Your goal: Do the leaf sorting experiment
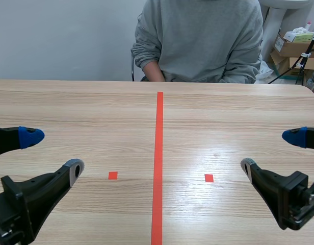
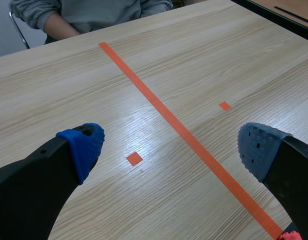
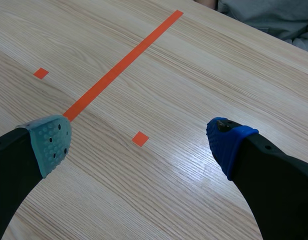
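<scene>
So, no leaves showed in any of the three views, which means I couldn't say where they were. The table [image 1: 96, 102] only carried its marks: the long orange-red tape line [image 1: 159, 153] down the middle and a small square on each side [image 1: 112, 175] [image 1: 209, 177]. A person [image 1: 198, 35] in a grey sweatshirt sat across at the far edge, and I couldn't see what the hands were doing.

The left jaws were spread wide and held nothing, with the blue pad [image 2: 84, 147] and the greyer one [image 2: 259, 150] well apart over bare wood. It was the same on the other side: the right jaws gaped and gripped nothing.

My guess on handling is that leaves would be super light, thin and floppy, they'd lie flat on the wood, and they'd tear or crumble easily if dry. I'd go for the stem or a lifted edge, pinch gently with the soft pads, and expect a leaf to slide rather than lift.
</scene>
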